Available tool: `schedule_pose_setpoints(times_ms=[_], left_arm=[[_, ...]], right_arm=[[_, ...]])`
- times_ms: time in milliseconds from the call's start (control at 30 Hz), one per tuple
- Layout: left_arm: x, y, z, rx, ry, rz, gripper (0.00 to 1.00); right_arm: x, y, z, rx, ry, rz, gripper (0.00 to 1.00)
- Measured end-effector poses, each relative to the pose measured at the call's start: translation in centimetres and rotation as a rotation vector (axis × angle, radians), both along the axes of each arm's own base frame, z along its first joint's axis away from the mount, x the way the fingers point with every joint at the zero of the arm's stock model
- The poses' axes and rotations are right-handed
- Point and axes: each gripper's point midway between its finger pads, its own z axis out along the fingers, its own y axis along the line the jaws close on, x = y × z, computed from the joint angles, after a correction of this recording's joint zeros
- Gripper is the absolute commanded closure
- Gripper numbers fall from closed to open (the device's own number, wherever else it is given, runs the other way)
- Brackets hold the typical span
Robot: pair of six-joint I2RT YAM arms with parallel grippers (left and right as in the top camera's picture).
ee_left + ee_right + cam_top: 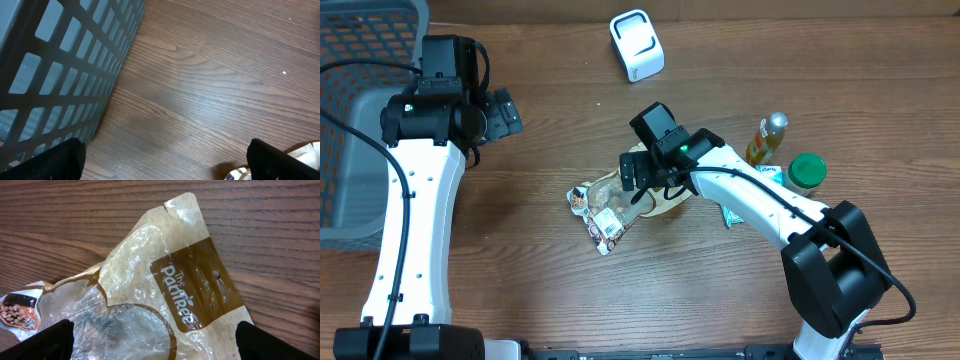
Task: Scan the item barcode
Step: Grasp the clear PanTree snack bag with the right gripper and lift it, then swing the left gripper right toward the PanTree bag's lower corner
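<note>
We see a crinkled clear-and-brown Pantree snack bag (600, 205) lying flat mid-way across the table (570, 290), well apart from the white scanner (636, 45) near the far edge.

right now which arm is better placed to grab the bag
Right. The right tool, open, hangs just above the bag, which fills its wrist view. The left tool, also open, sits off beside the basket, with only the bag's edge in a corner of its view.
</note>
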Motion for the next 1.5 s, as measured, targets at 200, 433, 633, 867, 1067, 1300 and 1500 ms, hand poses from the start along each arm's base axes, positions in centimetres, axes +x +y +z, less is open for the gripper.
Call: schedule_pose_setpoints(times_ms=[200,433,633,867,1067,1300,1500], left_arm=[[0.0,0.0,0.0,0.000,0.001,0.000,0.00],[0.0,0.0,0.0,0.000,0.000,0.000,0.01],[0.0,0.0,0.0,0.000,0.000,0.000,0.00],[0.0,0.0,0.0,0.000,0.000,0.000,0.00],[-0.5,-0.7,-0.4,-0.038,0.028,-0.017,0.00],[-3.0,-4.4,-1.9,-0.249,0.136,-0.068,0.01],[-4.2,-7.9,-2.7,-0.364,0.203,-0.126,0.00]], right_arm=[[0.0,0.0,0.0,0.000,-0.001,0.000,0.00],[0.0,0.0,0.0,0.000,0.000,0.000,0.00],[0.0,0.0,0.0,0.000,0.000,0.000,0.00],[0.0,0.0,0.0,0.000,0.000,0.000,0.00],[0.0,0.0,0.0,0.000,0.000,0.000,0.00],[0.0,0.0,0.0,0.000,0.000,0.000,0.00],[0.0,0.0,0.0,-0.001,0.000,0.000,0.00]])
